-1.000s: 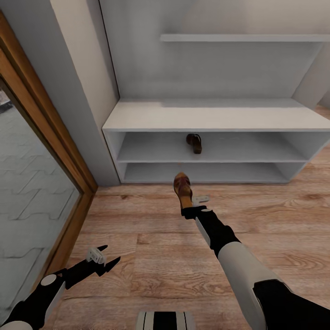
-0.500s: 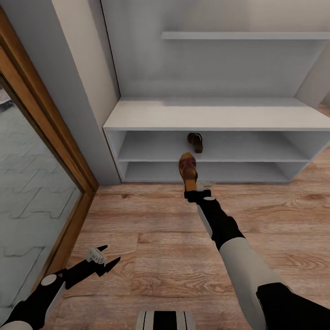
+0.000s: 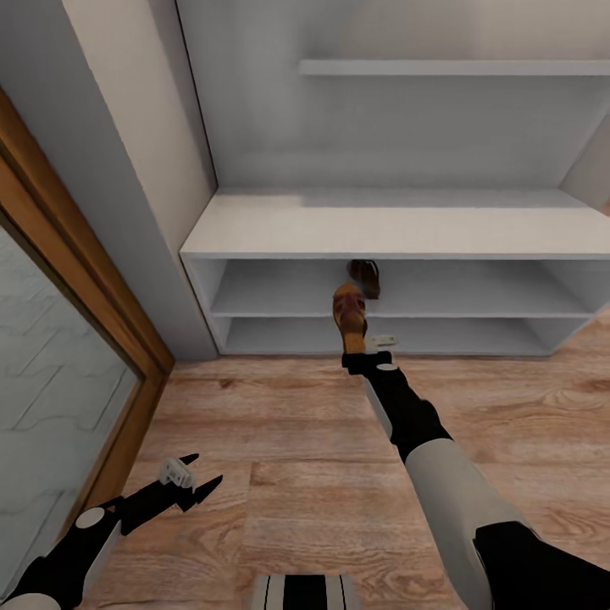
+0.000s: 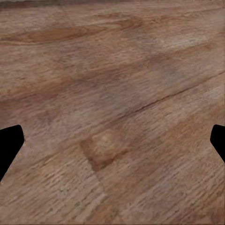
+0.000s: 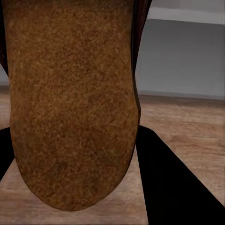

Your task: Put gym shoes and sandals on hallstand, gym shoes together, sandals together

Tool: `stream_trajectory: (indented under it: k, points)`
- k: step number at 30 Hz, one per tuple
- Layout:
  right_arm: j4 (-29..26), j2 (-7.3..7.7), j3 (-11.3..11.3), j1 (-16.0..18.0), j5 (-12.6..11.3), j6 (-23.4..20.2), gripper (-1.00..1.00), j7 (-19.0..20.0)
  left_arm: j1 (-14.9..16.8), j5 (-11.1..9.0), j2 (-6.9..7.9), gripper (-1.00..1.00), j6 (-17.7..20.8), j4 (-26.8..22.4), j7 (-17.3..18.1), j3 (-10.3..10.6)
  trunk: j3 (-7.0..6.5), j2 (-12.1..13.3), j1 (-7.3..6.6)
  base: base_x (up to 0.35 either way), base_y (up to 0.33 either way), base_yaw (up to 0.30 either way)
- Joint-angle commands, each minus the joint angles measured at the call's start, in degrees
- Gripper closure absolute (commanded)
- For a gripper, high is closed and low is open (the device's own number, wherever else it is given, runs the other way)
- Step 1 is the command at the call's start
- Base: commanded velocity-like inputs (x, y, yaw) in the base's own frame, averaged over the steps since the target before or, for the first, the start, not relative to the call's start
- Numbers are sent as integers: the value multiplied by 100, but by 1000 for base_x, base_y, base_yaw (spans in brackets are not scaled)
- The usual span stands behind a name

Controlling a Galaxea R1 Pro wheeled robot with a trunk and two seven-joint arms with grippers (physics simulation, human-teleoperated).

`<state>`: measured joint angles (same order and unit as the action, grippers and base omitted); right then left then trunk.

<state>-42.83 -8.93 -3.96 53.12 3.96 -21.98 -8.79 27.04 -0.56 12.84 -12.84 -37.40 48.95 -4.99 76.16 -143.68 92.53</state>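
Right gripper is clamped on the heel end of one sandal, arm stretched out toward the hallstand. From the head camera I see that held sandal lifted off the corridor floor, toe pointing away from me, sitting in front of the rack's open tiers around the divider between upper and lower tier; I can't tell whether the toe is already inside the opening or just short of it. On the right wrist camera the tan-brown footbed is right up against the lens, black fingers on either side of it, grey rack interior and a strip of wood floor behind. The second sandal lies on the upper shoe tier, roughly mid-width, just beyond and slightly right of the held one; part of it is hidden under the bench top's front edge. In the head view they overlap, so contact or gap I can't call. Left gripper is low at near left, hovering over the floor, fingers spread wide with nothing between them; the left wrist camera gives bare wood planks with the two dark fingertips far apart at the edges. Upper shelf of the hallstand runs across the far wall. Wood-framed glass panel stands on the left, next to the rack's left end.
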Motion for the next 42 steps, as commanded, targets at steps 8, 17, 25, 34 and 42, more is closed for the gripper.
stream_trajectory:
  k: [8, 17, 25, 34, 42]
  points:
    - [485, 5, -9, 5, 35, -36, 100, -26, 3, -5, -1, -100, -16, 5, 26, -10, 4, -2, 2, 234, 0, 0]
    - [512, 5, -8, 2, 32, -26, 100, -26, 3, -9, -1, -100, -17, 5, 26, -16, 4, -2, 2, 78, 0, 0]
    - [507, 5, -8, 4, 35, -17, 100, -26, 3, -6, -2, -100, -17, 5, 26, -19, 4, -2, 2, 315, 0, 0]
    - [513, 5, -8, 4, 35, -17, 100, -26, 3, -8, -8, -100, -17, 5, 26, -19, 4, -2, 2, 191, 0, 0]
    - [504, 5, -8, 2, 35, -17, 100, -26, 3, -6, -14, -100, -17, 5, 26, -19, 4, -2, 2, 125, 0, 0]
